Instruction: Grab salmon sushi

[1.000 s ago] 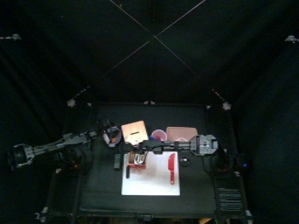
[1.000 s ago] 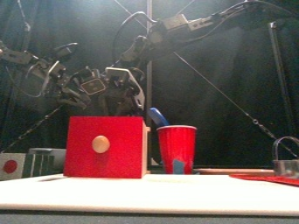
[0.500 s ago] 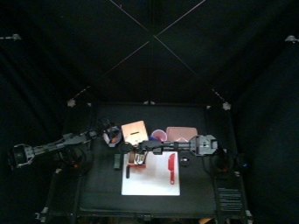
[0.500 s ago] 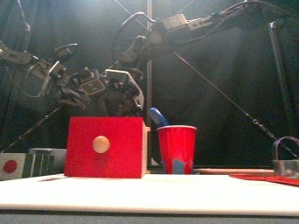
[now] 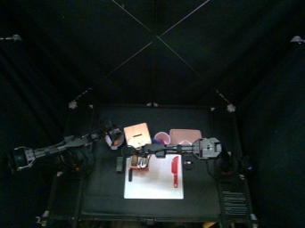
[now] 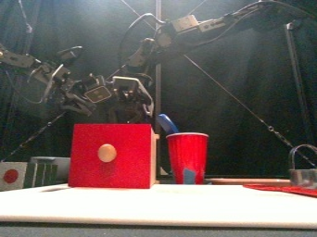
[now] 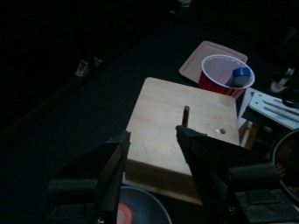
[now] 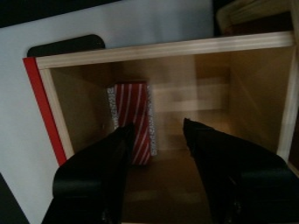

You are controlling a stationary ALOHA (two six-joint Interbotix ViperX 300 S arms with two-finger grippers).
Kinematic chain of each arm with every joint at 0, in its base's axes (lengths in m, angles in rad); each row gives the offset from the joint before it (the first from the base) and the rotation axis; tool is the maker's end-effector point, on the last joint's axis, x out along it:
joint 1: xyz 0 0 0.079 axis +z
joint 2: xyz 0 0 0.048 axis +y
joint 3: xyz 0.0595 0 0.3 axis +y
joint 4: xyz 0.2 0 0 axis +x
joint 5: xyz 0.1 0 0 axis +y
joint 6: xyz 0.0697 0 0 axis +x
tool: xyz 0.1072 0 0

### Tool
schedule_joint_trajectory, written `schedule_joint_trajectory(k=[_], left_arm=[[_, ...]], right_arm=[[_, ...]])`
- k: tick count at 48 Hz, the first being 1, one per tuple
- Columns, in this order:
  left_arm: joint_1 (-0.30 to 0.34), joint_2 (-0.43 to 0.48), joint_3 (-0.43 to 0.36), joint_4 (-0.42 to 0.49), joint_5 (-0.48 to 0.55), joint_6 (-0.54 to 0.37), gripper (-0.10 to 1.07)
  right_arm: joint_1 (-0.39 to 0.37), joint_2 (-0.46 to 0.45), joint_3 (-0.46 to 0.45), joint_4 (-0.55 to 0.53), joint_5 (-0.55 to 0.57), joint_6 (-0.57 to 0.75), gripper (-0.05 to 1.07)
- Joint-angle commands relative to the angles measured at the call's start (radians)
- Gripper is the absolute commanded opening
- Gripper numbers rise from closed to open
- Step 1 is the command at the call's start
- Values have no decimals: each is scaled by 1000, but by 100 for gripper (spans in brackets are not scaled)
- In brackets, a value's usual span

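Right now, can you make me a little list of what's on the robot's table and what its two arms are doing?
table: small black table
white board: lying flat at the table's front
red knife: on the white board
wooden box: red front with a round knob
red cup: beside the box, holding something blue
left end effector: open, left of the box's pale top
right end effector: open, reaching into the open wooden box
salmon sushi: inside the open wooden box

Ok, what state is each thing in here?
Left jaws: open, empty.
Right jaws: open, empty, at the box's open side.
Salmon sushi: inside box, ungripped.
Box: one side open.
Cup: upright, blue thing inside.
Knife: lying on board.
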Motion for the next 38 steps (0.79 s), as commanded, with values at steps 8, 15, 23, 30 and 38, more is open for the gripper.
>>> schedule_joint_trajectory(k=[8,15,23,30,38], left_arm=[[6,0,-17,-2,2,0,84],[15,0,-20,-2,17,-2,84],[18,0,-20,-2,17,-2,84],[14,0,-21,-8,17,-3,84],[18,0,-21,-18,23,-2,84]], right_arm=[[2,-29,-31,12,0,-9,84],[2,-28,-31,18,2,-11,87],[0,-20,-29,14,2,-12,87],[-3,2,-29,14,2,-11,87],[-3,12,-31,9,0,-9,87]])
